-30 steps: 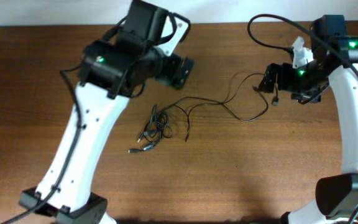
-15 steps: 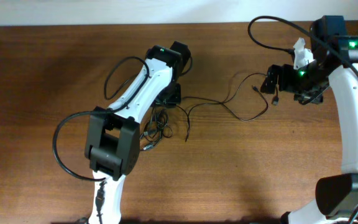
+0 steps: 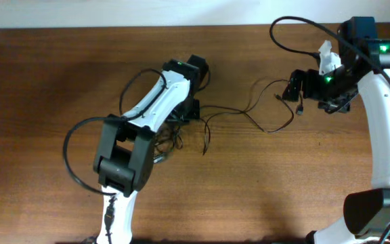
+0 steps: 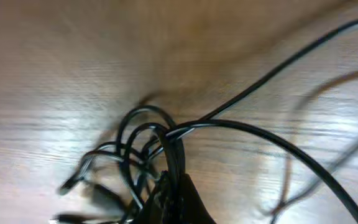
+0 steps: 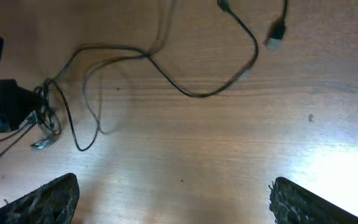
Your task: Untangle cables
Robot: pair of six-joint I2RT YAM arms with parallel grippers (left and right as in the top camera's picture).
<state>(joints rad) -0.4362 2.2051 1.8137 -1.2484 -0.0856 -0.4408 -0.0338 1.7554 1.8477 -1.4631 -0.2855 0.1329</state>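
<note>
Brown wood-grain table (image 3: 46, 102) fills every view, with a pale strip along the top edge of the overhead frame. Two arms work over it. The left arm (image 3: 147, 115) rises from the lower left of the frame and stretches diagonally up and right. Its wrist bends down so that the left gripper (image 3: 189, 108) sits just left of centre, at the upper edge of the cables (image 3: 173, 139).

In the left wrist view (blurred), the fingers show as one dark wedge (image 4: 185, 202) at bottom centre, pressed together, with strands of the clump (image 4: 148, 146) running into them.

The right arm (image 3: 388, 129) climbs the right edge of the frame and folds leftward at the top. The right gripper (image 3: 296, 88) there is well apart from the clump. Its two fingers (image 5: 48, 199) stand wide apart in the lower corners of its own view, with nothing between them.

One knotted clump shows; how many wires make it up cannot be told. One long strand (image 3: 249, 116) loops from it toward the upper right, ending in a small plug (image 5: 275, 35) lying on the wood.
</note>
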